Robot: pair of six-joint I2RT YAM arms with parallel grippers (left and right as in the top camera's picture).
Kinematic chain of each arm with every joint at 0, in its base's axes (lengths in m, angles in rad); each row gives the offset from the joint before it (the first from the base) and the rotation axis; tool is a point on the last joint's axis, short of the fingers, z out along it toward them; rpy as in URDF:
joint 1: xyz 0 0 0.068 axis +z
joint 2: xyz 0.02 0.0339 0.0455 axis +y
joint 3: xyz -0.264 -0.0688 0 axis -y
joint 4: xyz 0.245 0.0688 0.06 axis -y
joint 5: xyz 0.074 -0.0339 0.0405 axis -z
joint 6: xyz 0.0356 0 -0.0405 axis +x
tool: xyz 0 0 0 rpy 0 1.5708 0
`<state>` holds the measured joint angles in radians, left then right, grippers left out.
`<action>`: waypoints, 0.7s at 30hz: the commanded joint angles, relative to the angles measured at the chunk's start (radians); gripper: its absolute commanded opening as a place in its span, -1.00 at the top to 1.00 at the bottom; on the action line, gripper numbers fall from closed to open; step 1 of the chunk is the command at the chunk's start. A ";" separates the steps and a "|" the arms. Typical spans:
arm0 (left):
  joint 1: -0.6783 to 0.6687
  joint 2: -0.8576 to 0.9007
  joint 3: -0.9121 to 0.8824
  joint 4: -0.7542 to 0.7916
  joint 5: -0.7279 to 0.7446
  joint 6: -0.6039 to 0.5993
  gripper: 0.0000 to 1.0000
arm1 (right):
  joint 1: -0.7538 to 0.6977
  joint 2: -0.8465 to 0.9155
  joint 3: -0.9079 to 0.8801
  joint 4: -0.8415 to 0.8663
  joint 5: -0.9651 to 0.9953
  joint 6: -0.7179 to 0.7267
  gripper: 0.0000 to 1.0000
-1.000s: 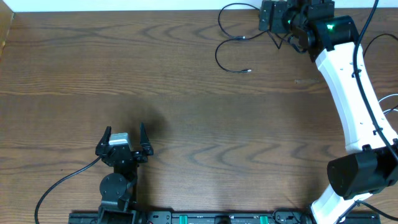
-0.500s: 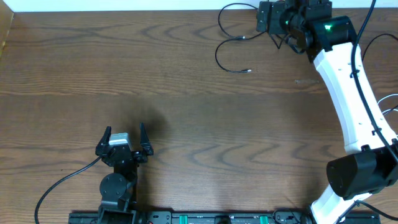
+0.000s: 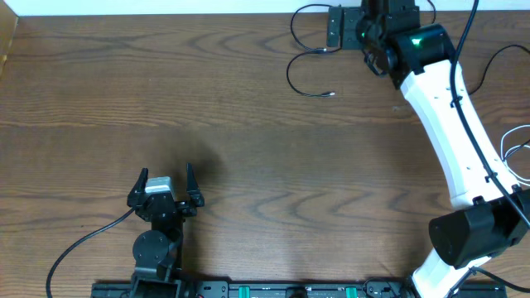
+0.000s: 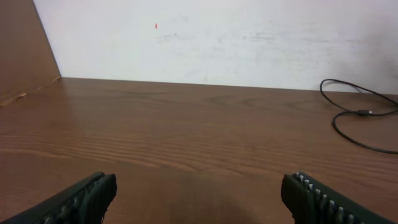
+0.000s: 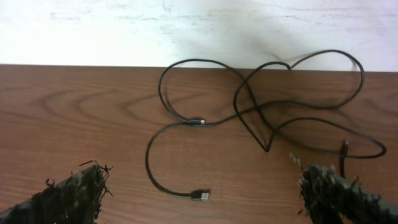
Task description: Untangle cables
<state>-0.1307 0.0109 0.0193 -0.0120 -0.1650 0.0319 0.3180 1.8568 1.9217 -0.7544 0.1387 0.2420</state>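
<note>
— What do you get from above?
— My left gripper (image 3: 166, 176) sits near the front edge of the table (image 3: 273, 141), fingers (image 3: 190, 175) spread wide on nothing. My right gripper (image 3: 336, 26) is at the far edge, right beside the black cable (image 3: 288, 74). From up there I cannot tell how wide it stands. My arm (image 3: 447, 116) hides part of the cable. One free plug (image 3: 331, 94) points right.

— And your left wrist camera?
— Both my fingers are well apart, with bare wood between them. The cable is only a thin loop far off to the right.

— The right wrist?
— That one shows what the others miss: the whole cable, in crossing loops stretched sideways along the foot of the wall (image 5: 93, 31). One plug lies nearer me and points right; another end lies close to my right-hand finger. My fingers here are apart and grip nothing, and the tangle lies beyond them.
</note>
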 commanded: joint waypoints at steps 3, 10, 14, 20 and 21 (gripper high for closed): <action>0.005 -0.007 -0.014 -0.043 -0.038 0.017 -0.79 | 0.024 0.011 -0.008 0.003 0.054 0.102 -0.99; 0.005 -0.007 -0.014 -0.043 -0.038 0.017 -0.79 | 0.042 -0.022 -0.148 0.106 0.054 0.169 -0.99; 0.005 -0.007 -0.014 -0.043 -0.038 0.017 -0.79 | 0.055 -0.090 -0.362 0.246 0.053 0.182 -0.98; 0.005 -0.007 -0.014 -0.043 -0.038 0.017 -0.79 | 0.059 -0.235 -0.760 0.428 0.054 0.294 -0.99; 0.005 -0.007 -0.014 -0.043 -0.038 0.017 -0.79 | 0.059 -0.257 -0.819 0.456 0.054 0.312 -0.99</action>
<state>-0.1307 0.0109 0.0212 -0.0147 -0.1719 0.0345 0.3763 1.6917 1.2518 -0.3458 0.1764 0.4629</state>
